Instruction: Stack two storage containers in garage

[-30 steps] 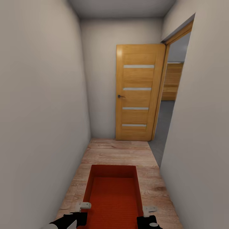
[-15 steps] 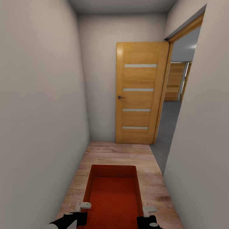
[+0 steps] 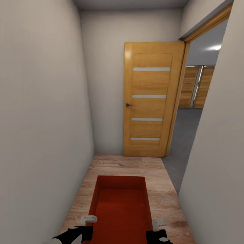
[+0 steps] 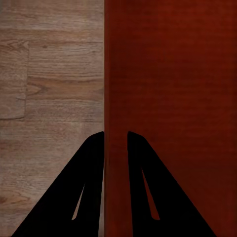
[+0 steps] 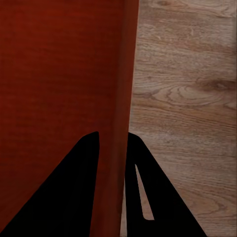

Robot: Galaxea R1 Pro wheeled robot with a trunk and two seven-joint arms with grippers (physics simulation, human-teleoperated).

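I hold one orange-red storage container (image 3: 121, 206) in front of me, above the light wood plank floor of a narrow hallway. My left gripper (image 3: 88, 222) is shut on the container's left wall (image 4: 116, 98), one finger on each side of it. On the opposite wall (image 5: 123, 98) my right gripper (image 3: 156, 225) is shut the same way. The bin is empty inside. Through the doorway at the right shows a dark grey floor (image 3: 181, 135). The second container is out of view.
White walls stand close on both sides of the hallway. An open wooden door (image 3: 149, 98) with pale horizontal strips stands against the end wall. To its right the doorway opens onto a room with wooden panels (image 3: 196, 86) at its far side.
The whole view has shifted: the door and doorway look nearer and more of the room beyond shows. The bin and both grippers keep their place in the picture.
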